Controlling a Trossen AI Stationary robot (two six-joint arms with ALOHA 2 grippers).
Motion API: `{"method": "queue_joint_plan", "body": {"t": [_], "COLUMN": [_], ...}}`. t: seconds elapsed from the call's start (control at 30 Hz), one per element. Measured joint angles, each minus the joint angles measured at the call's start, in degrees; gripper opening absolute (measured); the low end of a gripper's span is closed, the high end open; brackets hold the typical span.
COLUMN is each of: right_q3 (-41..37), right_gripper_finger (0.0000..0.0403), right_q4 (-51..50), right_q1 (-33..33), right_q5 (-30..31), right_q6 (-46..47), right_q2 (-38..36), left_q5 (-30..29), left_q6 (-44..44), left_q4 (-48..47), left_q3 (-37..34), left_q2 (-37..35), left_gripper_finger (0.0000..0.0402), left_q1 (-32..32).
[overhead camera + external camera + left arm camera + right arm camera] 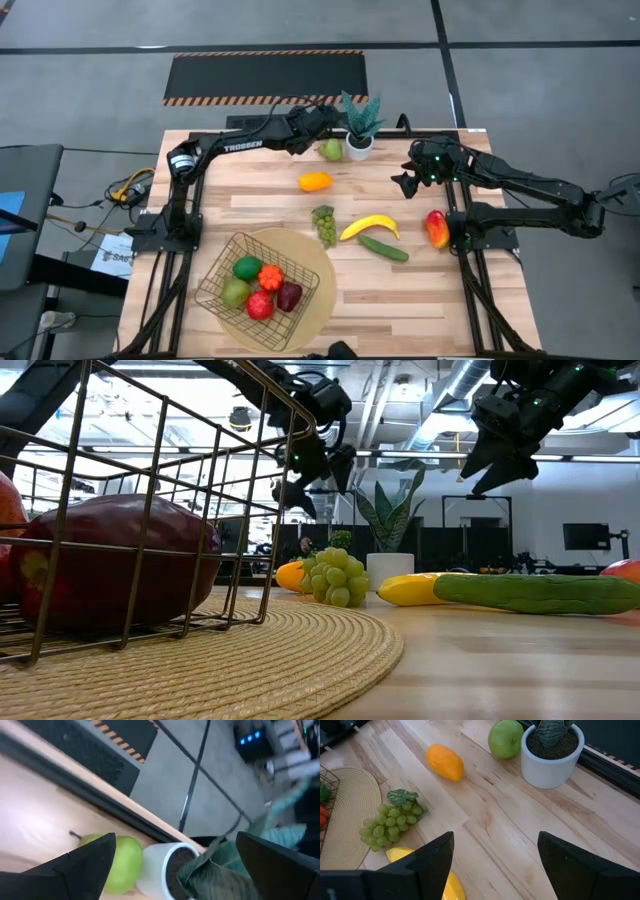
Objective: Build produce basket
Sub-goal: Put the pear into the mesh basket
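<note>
The golden wire basket [222, 272] stands on a round tan mat near the table's front left, with several pieces of produce in it. On the table lie a green fruit [331, 150], an orange fruit [315, 181], grapes [324, 225], a banana [370, 227], a cucumber [384, 248] and a mango [437, 228]. My left gripper [175, 870] hangs open at the far edge, just above the green fruit [120, 862] and the white pot. My right gripper [495, 865] waits open above the table's right side, holding nothing.
A spiky green plant in a white pot [358, 145] stands right beside the green fruit, close to my left gripper. The table's far edge runs just behind them. Bare wood lies between the basket and the cucumber.
</note>
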Motion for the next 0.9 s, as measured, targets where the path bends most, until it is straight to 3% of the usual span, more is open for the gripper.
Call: {"method": "queue_joint_plan", "body": {"t": [0.33, 0.6, 0.9], "right_q3": [0.00, 0.00, 0.00], "right_gripper_finger": [0.0311, 0.0311, 0.0311], "right_q4": [0.02, -0.02, 0.02], "right_q1": [0.00, 0.00, -0.04], "right_q5": [0.11, 0.20, 0.29], "right_q6": [0.02, 0.04, 0.04], "right_q2": [0.00, 0.00, 0.00], "left_q5": [0.36, 10.55, 10.71], "left_q6": [-26.43, -34.27, -41.44], "left_q4": [6.00, 15.10, 11.84], "left_q3": [-5.95, -6.12, -6.13], "left_q2": [1.03, 8.51, 9.42], "left_gripper_finger": [0.0397, 0.0397, 0.0397], "left_q1": [-1.00, -1.31, -1.52]}}
